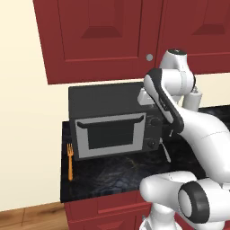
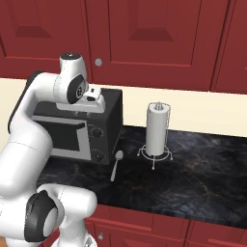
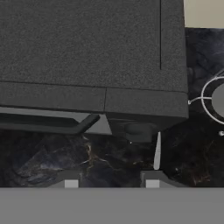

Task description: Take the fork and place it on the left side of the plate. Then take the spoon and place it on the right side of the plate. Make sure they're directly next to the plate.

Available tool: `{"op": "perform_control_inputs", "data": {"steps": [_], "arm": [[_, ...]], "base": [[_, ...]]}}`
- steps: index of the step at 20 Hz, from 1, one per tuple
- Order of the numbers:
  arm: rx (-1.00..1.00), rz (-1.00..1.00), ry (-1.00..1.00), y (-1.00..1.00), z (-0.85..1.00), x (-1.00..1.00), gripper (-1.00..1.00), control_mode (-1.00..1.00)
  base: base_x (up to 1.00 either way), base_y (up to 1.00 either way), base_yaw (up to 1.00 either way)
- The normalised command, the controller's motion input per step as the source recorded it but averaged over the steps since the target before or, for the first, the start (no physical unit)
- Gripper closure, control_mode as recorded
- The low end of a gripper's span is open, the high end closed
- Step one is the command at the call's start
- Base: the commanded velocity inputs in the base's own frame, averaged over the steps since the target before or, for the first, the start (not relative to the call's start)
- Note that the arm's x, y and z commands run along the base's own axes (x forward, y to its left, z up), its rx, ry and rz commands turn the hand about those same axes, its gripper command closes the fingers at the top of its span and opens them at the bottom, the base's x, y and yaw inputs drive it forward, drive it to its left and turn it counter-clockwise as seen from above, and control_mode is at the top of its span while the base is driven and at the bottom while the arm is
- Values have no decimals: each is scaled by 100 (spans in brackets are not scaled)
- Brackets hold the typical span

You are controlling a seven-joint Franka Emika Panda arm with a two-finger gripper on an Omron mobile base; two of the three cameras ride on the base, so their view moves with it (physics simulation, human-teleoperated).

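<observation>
The orange fork [image 1: 70,161] lies flat on the dark marbled bench [image 1: 112,173], close to the bench's left edge and a little back from the front edge, its tines pointing toward the wall and its handle toward the front. It sits just beside the left end of the microwave [image 1: 112,120], apart from it, and well apart from the hand.

The spoon [image 2: 116,165] lies on the bench by the microwave's right front corner, bowl toward the back, handle toward the front edge. In the hand view its handle [image 3: 157,151] shows as a pale sliver in front of the microwave's knob side. To its right, nearer the back of the bench, a paper towel roll [image 2: 157,128] stands upright in a wire holder.

The hand [image 3: 109,180] hangs above the front right part of the microwave, looking down over its top and door handle to the bare bench in front. Its two fingertips [image 3: 70,180] stand apart with nothing between them; the hand is released and touches nothing.
</observation>
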Motion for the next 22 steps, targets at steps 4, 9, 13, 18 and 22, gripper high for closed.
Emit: {"op": "perform_control_inputs", "data": {"steps": [4,9,13,18,22], "arm": [[0,0,0,-3,-10,-6,-100,-100],[0,0,0,-16,-20,-15,-100,-100],[0,-2,3,-34,-40,-21,-100,-100],[0,-3,3,-48,-51,-23,-100,-100],[0,-4,2,-43,-56,-14,-100,-100]], "base": [[0,0,0],[0,0,0],[0,0,0],[0,0,0],[0,0,0]]}}
